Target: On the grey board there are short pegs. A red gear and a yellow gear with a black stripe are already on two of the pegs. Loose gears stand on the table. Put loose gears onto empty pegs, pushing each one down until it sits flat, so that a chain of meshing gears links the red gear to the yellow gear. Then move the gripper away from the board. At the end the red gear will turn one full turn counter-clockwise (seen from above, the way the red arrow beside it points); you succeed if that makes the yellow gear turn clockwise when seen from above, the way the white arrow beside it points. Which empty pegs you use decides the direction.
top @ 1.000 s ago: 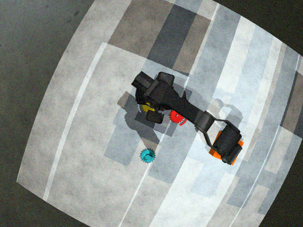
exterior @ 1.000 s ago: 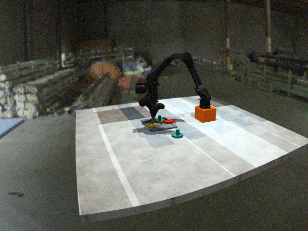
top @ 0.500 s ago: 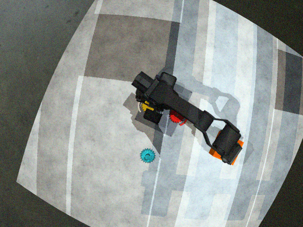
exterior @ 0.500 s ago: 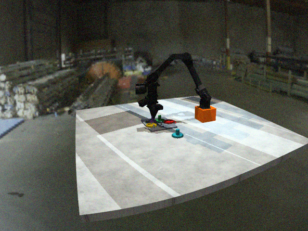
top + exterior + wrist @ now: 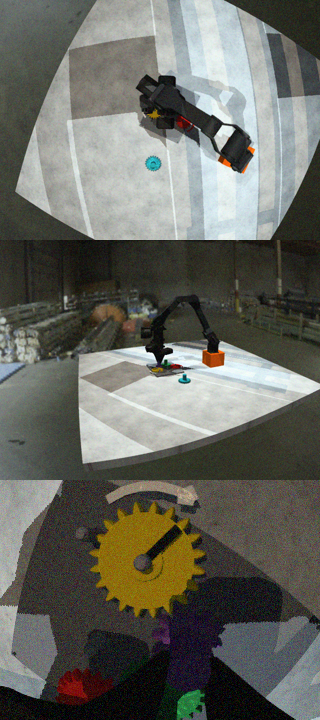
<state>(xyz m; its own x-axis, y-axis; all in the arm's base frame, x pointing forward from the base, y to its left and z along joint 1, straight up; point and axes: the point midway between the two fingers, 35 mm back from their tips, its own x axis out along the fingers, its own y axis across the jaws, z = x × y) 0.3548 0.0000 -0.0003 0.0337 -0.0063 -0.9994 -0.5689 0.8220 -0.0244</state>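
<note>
My gripper is shut on the purple gear, low over the grey board, close beside the yellow gear. Whether the purple gear sits flat on a peg cannot be told. The green gear is on the board beside the red gear, partly hidden by the fingers. An empty peg stands left of the yellow gear in the wrist view. The cyan gear stands on the table, off the board.
The arm's orange base block stands on the table, to the board's right in the top and exterior views. The arm hides much of the board from above. The white arrow curves beside the yellow gear. Dark shadows cover much of the board.
</note>
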